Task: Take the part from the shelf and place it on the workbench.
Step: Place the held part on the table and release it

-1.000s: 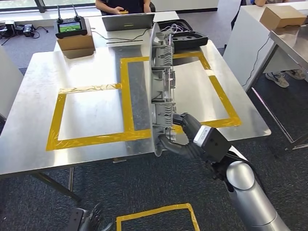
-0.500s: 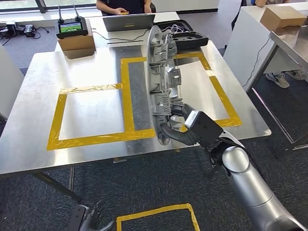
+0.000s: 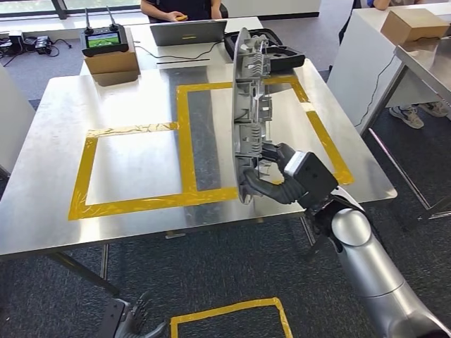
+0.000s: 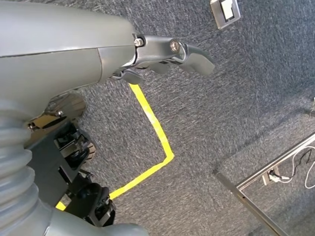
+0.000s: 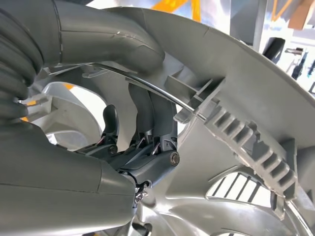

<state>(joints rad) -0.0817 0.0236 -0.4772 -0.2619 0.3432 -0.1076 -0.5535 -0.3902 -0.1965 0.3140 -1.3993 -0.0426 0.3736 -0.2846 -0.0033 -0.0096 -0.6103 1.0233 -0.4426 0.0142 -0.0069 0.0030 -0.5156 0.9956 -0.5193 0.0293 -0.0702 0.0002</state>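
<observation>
Over the bench, my right hand grips the part by its lower rim and holds it upright on edge above the right taped square. Compared with 1 second ago, the part is further right and forward. I judge lowering comes next. My left hand hangs low, holding nothing, fingers apart.

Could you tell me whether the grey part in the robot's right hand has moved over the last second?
Yes. The grey part, gripped by the right hand, has shifted rightward, staying over the right-hand taped rectangle.
</observation>
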